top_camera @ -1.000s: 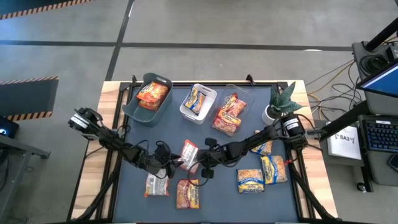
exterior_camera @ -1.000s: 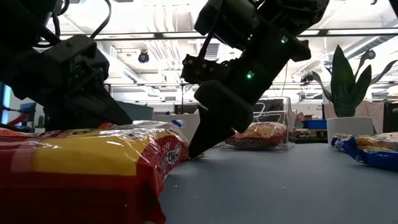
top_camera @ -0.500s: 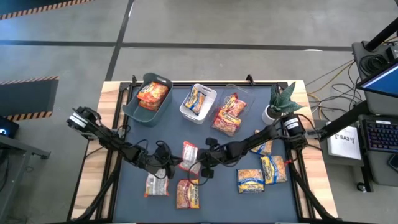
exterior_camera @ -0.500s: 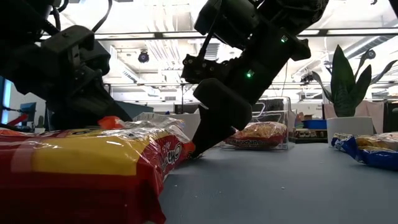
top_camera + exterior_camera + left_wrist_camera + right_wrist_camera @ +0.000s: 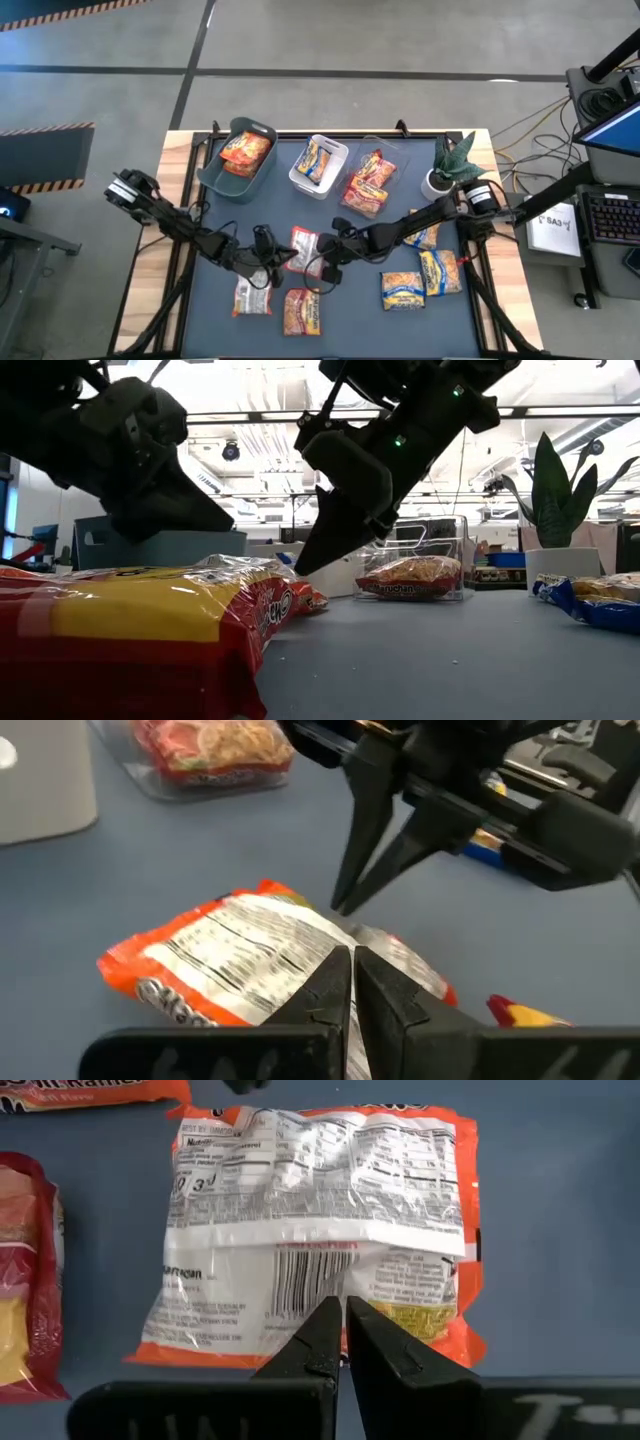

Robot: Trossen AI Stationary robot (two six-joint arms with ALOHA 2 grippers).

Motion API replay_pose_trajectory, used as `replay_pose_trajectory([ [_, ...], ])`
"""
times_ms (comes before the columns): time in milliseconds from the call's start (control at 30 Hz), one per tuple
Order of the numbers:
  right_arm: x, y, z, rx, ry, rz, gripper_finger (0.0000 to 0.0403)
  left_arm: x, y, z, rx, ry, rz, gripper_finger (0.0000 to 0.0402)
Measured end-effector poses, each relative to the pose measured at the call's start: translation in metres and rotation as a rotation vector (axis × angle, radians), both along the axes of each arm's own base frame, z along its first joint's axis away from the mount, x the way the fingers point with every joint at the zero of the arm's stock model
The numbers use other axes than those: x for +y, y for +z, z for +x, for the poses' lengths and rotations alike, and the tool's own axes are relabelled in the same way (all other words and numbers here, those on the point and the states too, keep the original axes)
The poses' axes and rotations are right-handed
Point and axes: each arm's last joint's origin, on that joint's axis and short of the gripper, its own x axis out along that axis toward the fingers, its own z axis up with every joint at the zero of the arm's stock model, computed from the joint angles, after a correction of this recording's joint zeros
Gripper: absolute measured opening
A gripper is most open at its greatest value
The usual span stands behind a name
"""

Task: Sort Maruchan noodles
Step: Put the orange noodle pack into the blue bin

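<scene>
**A:** Where do the two grippers stand?

**B:** Both hang over the middle of the dark grey table mat [image 5: 470, 310]. The left gripper [image 5: 283, 259] and the right gripper [image 5: 322, 262] sit on either side of one orange-edged, silver-backed crinkly ramen packet [image 5: 303, 244], which lies flat on the mat, label side down.

**A:** Does either one have hold of it?

**B:** No. In the left wrist view the left fingers [image 5: 330, 982] are pressed together with nothing between them, above the packet's edge. In the right wrist view the right fingers [image 5: 322, 1330] are also closed to a thin slit, empty, hovering over the barcode.

**A:** And the low view?

**B:** The right gripper's dark tips are clear of the table surface.

**A:** The other noodles?

**B:** An orange packet lies in the grey-green bin [image 5: 212, 178], a blue-and-yellow one in the white bin [image 5: 340, 150], red-and-yellow ones in the clear bin [image 5: 390, 152]. Loose on the mat: a silver packet [image 5: 252, 297], a red-and-yellow packet [image 5: 302, 312], and blue-and-yellow packets [image 5: 402, 290] near the right side.
</scene>
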Motion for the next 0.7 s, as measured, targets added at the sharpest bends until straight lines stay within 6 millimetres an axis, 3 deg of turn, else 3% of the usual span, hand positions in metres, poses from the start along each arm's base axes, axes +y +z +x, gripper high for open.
replay_pose_trajectory([
  [267,-0.002,0.011,-0.004,-0.004,-0.059,0.055,0.0013,0.004,0.003,-0.007,0.107,-0.077,0.091,0.0000],
  [467,-0.012,0.029,-0.010,0.013,-0.101,0.287,0.0017,0.005,0.002,-0.006,0.130,-0.113,0.142,0.0000],
  [700,-0.010,0.026,-0.012,0.049,-0.098,0.413,0.0084,0.005,-0.006,-0.004,0.147,-0.110,0.145,0.0000],
])
